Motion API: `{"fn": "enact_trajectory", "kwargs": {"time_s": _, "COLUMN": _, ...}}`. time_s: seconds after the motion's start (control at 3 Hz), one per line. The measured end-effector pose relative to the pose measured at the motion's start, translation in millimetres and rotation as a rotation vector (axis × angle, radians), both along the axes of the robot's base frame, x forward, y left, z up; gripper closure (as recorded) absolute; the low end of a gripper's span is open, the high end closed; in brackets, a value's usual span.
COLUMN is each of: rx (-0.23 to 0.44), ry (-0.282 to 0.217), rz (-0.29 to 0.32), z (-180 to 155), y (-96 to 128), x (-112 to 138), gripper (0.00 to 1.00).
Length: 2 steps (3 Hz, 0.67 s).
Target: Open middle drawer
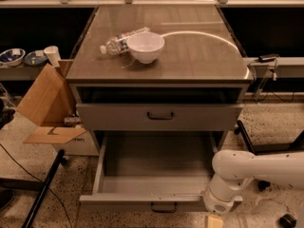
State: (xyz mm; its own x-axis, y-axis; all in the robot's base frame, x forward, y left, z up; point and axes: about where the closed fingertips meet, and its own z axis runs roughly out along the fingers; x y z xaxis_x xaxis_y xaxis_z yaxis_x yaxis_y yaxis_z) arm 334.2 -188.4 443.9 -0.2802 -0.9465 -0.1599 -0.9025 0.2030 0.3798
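Observation:
The middle drawer (156,163) is pulled far out of the grey cabinet, showing a plain grey inside. Its low front (142,203) carries a small black handle (164,207) near the bottom edge of the view. Above it, the taller-fronted top drawer (114,117) with its black handle (160,115) is closed. The lowest drawer is hidden under the open one. My white arm (256,167) comes in from the right. Its wrist (219,198) hangs at the drawer front's right corner. The gripper (214,220) sits at the bottom edge of the view, just right of the handle.
A white bowl (146,46) and a lying plastic bottle (121,39) rest on the cabinet top (199,56). An open cardboard box (47,108) stands at the cabinet's left. A black pole (42,191) leans at lower left. Shelves with dishes (12,57) are left, and cables are right.

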Motion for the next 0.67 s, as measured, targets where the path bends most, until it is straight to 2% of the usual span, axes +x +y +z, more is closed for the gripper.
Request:
{"fn": "enact_trajectory", "kwargs": {"time_s": 0.33, "rx": -0.021, "ry": 0.017, "rz": 0.016, "z": 8, "y": -5, "x": -7, "gripper": 0.00}}
{"fn": "enact_trajectory", "kwargs": {"time_s": 0.67, "rx": 0.010, "ry": -0.063, "rz": 0.036, "z": 40, "y": -6, "x": -5, "gripper": 0.00}}
